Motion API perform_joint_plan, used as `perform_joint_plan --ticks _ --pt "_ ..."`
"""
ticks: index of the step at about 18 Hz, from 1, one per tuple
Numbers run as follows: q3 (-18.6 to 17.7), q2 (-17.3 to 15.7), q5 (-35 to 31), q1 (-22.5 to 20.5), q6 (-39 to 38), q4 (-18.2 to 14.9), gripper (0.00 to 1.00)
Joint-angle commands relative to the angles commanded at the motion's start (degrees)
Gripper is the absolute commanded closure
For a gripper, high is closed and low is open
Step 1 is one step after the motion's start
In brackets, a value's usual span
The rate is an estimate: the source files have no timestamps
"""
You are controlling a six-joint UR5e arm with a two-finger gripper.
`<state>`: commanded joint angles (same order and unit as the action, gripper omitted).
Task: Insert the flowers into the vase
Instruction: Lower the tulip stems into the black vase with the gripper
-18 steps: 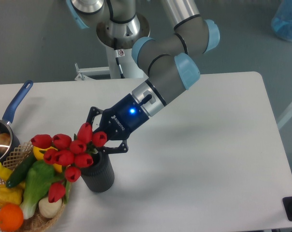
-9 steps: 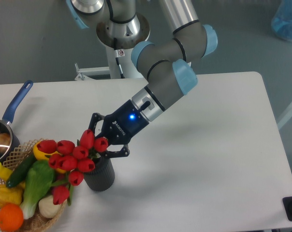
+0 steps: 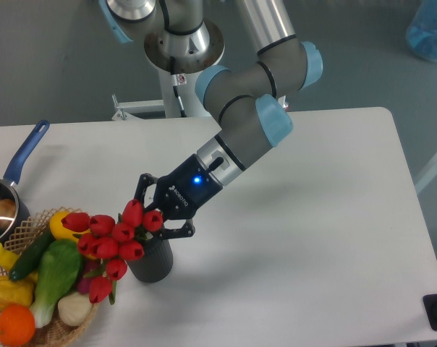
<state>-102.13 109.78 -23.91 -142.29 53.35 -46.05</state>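
Flowers (image 3: 111, 238) are leaning out left over my wicker basket (image 3: 27, 318) of toy vegetables, and their stems are going down into the grey vase (image 3: 152, 260) beside it. I am watching my gripper (image 3: 155, 215) clenching the bunch just above the vase mouth.

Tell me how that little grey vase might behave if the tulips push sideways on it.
The vase looks small and narrow-based, so it may tip or slide. The flowers lean toward the basket, probably making it top-heavy. Its ribbed wall might grip slightly.
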Motion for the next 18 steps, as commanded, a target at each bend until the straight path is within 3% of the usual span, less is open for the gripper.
perform_joint_plan --ticks 3,6,12,18 --pt "-0.9 -0.1 -1.1 0.0 1.9 -0.1 0.72" --pt "-1.0 -0.2 -1.1 -0.1 2.0 -0.1 0.60" --pt "-1.5 -0.4 -1.1 -0.5 2.0 -0.1 0.00" --pt "-2.3 -0.8 -1.1 -0.9 2.1 -0.2 0.00"
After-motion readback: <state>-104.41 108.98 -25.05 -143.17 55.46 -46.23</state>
